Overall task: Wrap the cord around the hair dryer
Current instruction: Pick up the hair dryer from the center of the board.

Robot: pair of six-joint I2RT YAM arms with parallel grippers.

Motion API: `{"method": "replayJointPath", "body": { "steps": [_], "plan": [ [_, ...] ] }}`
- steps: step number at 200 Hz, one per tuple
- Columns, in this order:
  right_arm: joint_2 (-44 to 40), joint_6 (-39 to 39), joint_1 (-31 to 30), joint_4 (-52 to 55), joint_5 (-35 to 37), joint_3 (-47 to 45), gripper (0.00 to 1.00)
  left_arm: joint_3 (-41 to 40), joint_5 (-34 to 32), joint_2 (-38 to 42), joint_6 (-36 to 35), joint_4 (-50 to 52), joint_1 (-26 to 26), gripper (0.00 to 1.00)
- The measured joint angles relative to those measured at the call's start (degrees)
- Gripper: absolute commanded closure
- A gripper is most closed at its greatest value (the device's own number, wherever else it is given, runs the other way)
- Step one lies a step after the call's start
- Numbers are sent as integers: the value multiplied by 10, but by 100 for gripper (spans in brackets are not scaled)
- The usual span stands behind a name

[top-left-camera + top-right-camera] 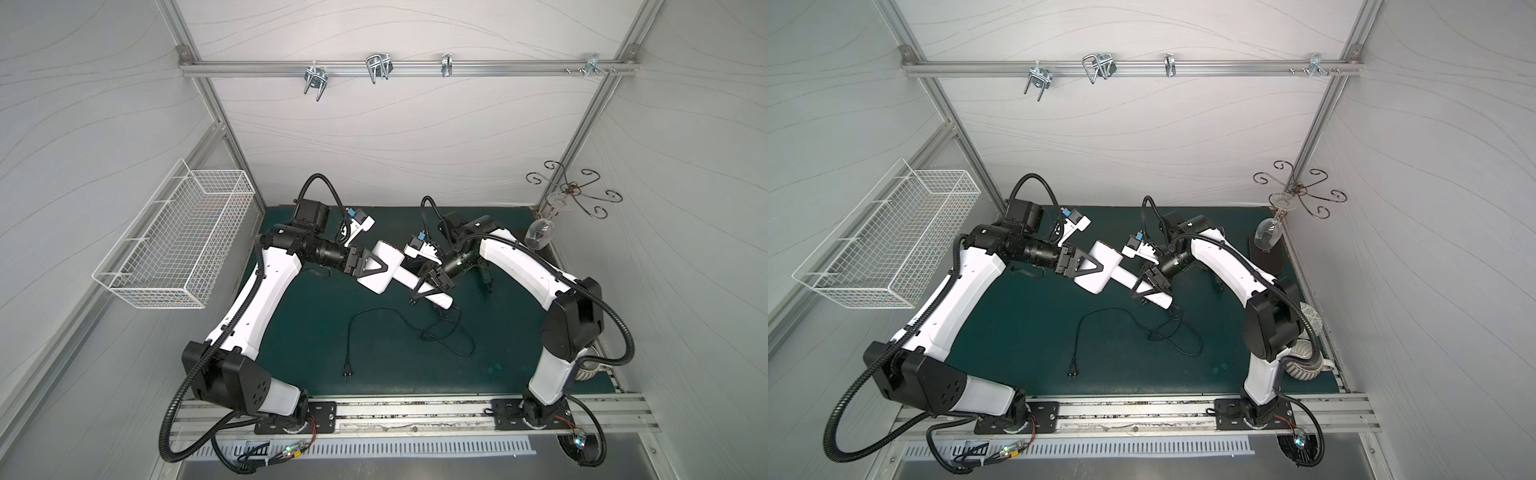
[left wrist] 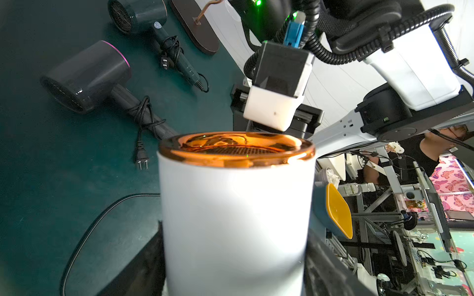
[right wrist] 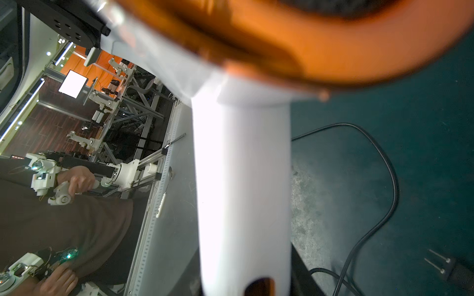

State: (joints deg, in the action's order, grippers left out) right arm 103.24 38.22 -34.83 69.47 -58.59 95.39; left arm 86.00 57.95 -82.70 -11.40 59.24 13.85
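Left pincer [image 1: 376, 266] holds hair dryer [image 1: 390, 251] barrel, right pincer [image 1: 422, 289] its handle.

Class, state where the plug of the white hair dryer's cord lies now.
In both top views the plug lies on the green mat near its front edge, nearer the left arm's base, well apart from the white hair dryer.

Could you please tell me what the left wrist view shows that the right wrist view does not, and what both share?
Only the left wrist view shows the pink-ringed dark dryer and a second dark dryer, each with its cord wound around its handle. Neither wrist view shows the loose cord's plug, lying on the green mat. Both show the white hair dryer close up and part of its loose black cord on that mat.
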Motion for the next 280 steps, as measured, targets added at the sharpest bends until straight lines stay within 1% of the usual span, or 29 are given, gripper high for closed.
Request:
{"method": "replayJointPath", "body": {
  "steps": [24,42,69,93,104,116,120,134,137,138,139,145,153,157,162,165,173,178,182,183,184,185,187,206,228,256,280],
  "plan": [
    [0,9,-4,14,11,0,100,0,-1,-4,-6,16,6,22],
    [0,12,-5,31,26,4,100,0,-6,-13,-8,23,16,17],
    [0,12,-24,35,49,17,100,0,-5,-38,-9,30,54,14],
    [0,13,-27,45,57,19,100,-1,-5,-40,-9,42,60,15],
    [0,13,-27,46,58,20,100,-1,-5,-41,-9,42,61,20],
    [0,13,-27,49,61,23,100,-1,-6,-43,-9,43,61,30],
    [0,13,-27,52,61,25,100,-1,-5,-43,-13,43,61,35],
    [1,12,-25,58,63,30,100,-1,-1,-45,-16,39,61,57],
    [1,11,-24,58,64,31,100,-1,-1,-45,-15,39,61,59],
    [1,11,-24,58,64,31,100,-1,-1,-45,-15,38,61,62],
    [1,11,-24,58,64,31,100,0,-1,-45,-15,38,61,62],
    [1,10,-23,58,64,32,99,0,-1,-46,-15,38,61,72],
    [2,8,-21,58,64,33,95,0,-1,-46,-15,37,61,87],
    [2,7,-20,57,63,33,81,1,-2,-46,-14,37,61,93],
    [2,6,-18,57,62,33,69,1,-3,-46,-14,37,61,100],
    [3,6,-16,56,62,33,64,2,-4,-46,-14,37,61,100],
    [4,3,-14,53,58,33,40,4,-9,-46,-12,37,61,100],
    [5,-9,-11,50,58,32,30,6,-12,-46,-7,36,61,100],
    [6,-24,-8,38,54,32,17,7,-14,-46,-3,36,62,100],
    [7,-24,-7,35,53,33,14,7,-15,-46,-3,35,63,100],
    [7,-29,-6,30,51,33,7,8,-16,-46,-2,35,64,100],
    [8,-31,-5,28,50,33,4,8,-18,-46,0,35,66,100],
    [9,-35,-3,23,47,34,2,9,-20,-45,2,35,68,100],
    [18,-79,25,-21,20,30,1,20,-47,-45,16,25,84,100],
    [15,-138,64,-77,-9,18,1,35,-87,-42,24,23,81,100],
    [2,-218,111,-151,12,-1,1,50,-115,-26,30,46,68,100],
    [-29,-287,122,-209,27,-45,1,68,-143,-2,35,49,50,100]
  ]
}}
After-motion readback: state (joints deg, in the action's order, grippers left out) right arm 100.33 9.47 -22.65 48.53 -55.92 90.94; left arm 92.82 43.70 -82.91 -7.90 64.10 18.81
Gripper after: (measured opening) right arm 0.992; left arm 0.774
